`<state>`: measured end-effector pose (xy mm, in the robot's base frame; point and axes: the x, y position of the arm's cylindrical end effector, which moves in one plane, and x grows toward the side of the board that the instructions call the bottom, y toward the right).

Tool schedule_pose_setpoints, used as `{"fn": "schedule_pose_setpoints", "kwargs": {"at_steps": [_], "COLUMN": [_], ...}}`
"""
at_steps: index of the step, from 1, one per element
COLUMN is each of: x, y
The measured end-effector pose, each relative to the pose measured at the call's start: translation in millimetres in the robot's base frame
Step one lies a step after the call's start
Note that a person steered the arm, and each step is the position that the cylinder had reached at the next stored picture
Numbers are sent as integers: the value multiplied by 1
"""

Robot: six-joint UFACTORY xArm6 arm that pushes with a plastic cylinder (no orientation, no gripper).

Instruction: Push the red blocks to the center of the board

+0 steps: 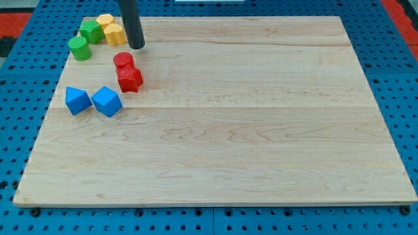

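Take the red star-shaped block [130, 79] as your landmark: the red cylinder [123, 61] touches its far side, both well left of centre. My tip [137, 47], a bare rod holding nothing, sits just beyond. Swing left, then push rightward.

Pale wooden board [248, 124], smooth, visibly grained, in joined planks. Matt, plastic-looking blocks: red [129, 78], blue [106, 101], green [80, 48], yellow [115, 34]. Dark rod [132, 23], smooth, faint sheen. Blue perforated surface [392, 59] beneath, slightly glossy.
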<state>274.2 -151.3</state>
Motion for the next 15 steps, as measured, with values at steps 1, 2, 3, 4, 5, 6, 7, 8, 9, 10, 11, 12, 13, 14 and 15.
{"fn": "schedule_pose_setpoints", "kwargs": {"at_steps": [1,2,3,4,5,6,7,8,9,10,11,12,13,14,15], "x": [14,47,51,63,109,129,126,118,102,112,109,88,80,77,77], "y": [-13,-6,-42,-83,-29,42,43,97,140,39,-30,-34,-60,10,38]}}
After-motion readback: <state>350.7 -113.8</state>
